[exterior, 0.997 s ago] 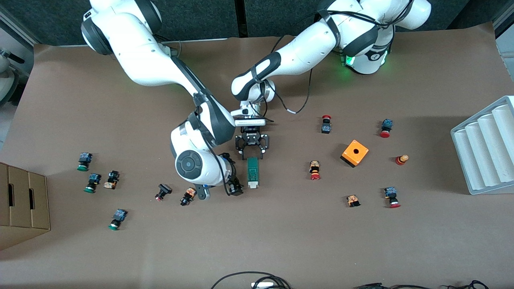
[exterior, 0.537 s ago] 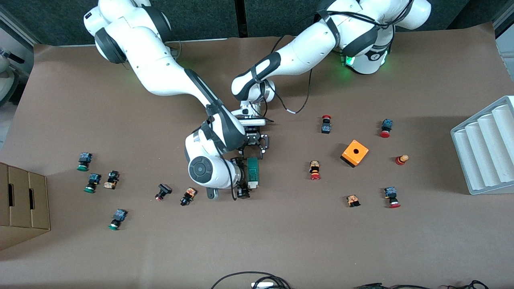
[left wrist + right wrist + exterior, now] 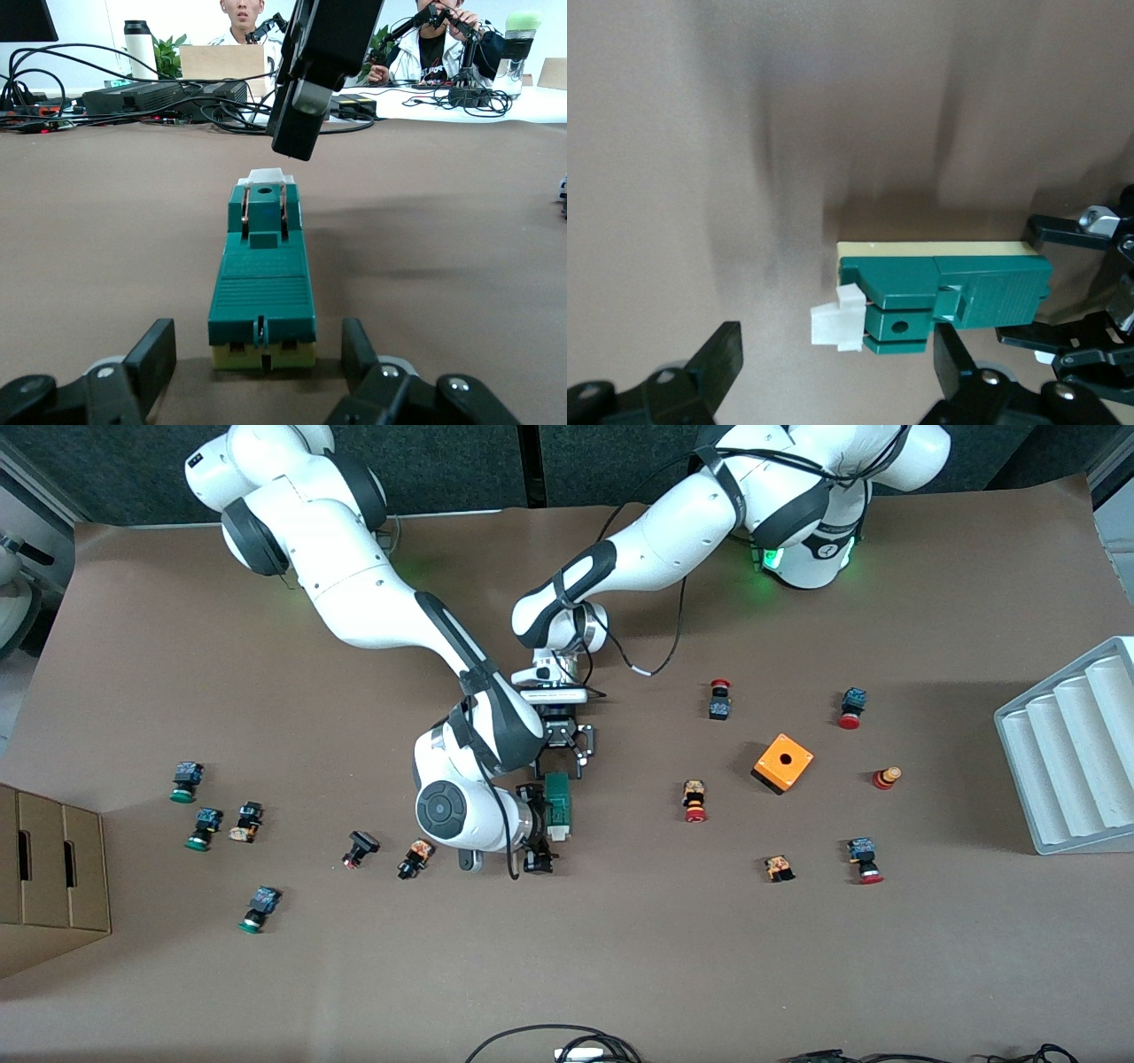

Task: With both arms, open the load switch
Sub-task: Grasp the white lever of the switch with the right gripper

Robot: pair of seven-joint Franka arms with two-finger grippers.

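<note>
Load switch (image 3: 558, 804): flat on counter (image 3: 620, 957), white tab at 6 o'clock.
Left claw (image 3: 560, 755): open around switch's 12 o'clock end.
Right claw (image 3: 537, 828): spread wide over tab end.

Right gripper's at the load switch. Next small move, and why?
Probably close the right gripper on the white tab. Its open fingers straddle that end of the load switch, while the left gripper looks open around the opposite end, so the switch isn't braced for a pull yet.
</note>
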